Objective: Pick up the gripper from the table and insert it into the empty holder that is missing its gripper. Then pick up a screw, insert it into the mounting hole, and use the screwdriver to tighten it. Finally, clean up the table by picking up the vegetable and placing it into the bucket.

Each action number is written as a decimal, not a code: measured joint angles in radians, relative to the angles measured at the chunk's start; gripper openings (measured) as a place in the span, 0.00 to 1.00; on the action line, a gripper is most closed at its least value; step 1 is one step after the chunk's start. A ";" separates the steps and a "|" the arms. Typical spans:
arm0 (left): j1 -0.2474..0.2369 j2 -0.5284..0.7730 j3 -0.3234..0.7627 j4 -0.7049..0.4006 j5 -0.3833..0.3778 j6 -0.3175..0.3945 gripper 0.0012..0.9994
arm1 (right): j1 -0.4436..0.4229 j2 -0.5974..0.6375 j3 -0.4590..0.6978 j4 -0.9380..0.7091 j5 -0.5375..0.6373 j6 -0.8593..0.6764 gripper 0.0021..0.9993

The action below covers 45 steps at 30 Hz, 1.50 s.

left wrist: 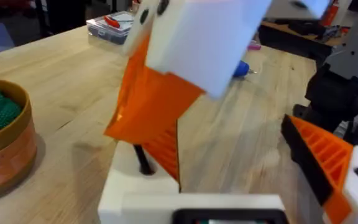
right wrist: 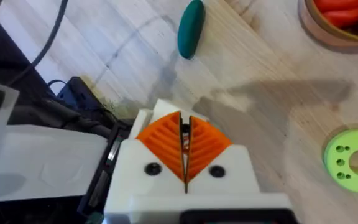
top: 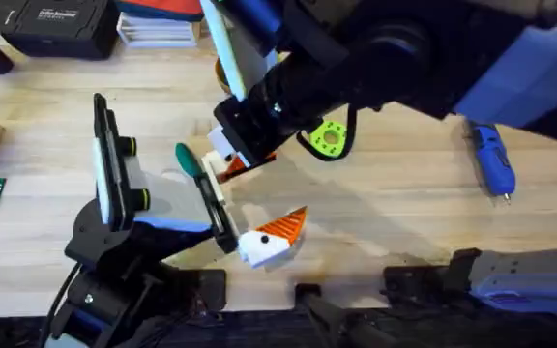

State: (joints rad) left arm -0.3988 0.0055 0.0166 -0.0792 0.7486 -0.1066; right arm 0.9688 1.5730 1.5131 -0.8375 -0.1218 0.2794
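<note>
My right gripper (right wrist: 185, 149) has its two orange pads pressed tight together. Between them is a thin dark thing (left wrist: 144, 160). I think it is the screw, but it is too small to be sure. It sticks out past my pads, and the plain white holder (left wrist: 135, 190) sits right under its tip. I cannot tell if they touch. The left gripper (left wrist: 219, 162) has its fingers wide apart.

Here is what could go wrong. I cannot see the hole, because my own pads hide it. If the screw is tilted, it could miss the hole, hit the white part and tip over. It is so thin that it could slip out of my pads and roll away on the table (top: 404, 222). If I push too hard, the holder could move.

The vegetable (right wrist: 353, 158) lies off to my side. The screwdriver (top: 491, 159) is far away, back along my arm. The bucket (right wrist: 340, 18) is out ahead of me.
</note>
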 joint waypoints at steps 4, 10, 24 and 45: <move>0.000 0.000 0.000 0.000 0.000 0.002 0.99 | 0.000 0.000 0.000 0.001 0.002 -0.001 0.00; 0.000 0.000 0.000 0.000 0.000 0.002 0.99 | 0.002 0.005 0.009 0.000 0.013 -0.016 0.00; -0.001 0.000 0.000 0.000 0.014 0.002 0.99 | 0.064 0.008 0.020 -0.006 0.045 -0.049 0.00; -0.001 0.000 0.000 0.000 0.015 0.003 0.99 | 0.065 0.008 0.022 -0.054 0.047 -0.050 0.30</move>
State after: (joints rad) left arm -0.3996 0.0053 0.0166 -0.0795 0.7635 -0.1040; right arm 1.0340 1.5814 1.5349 -0.8913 -0.0752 0.2297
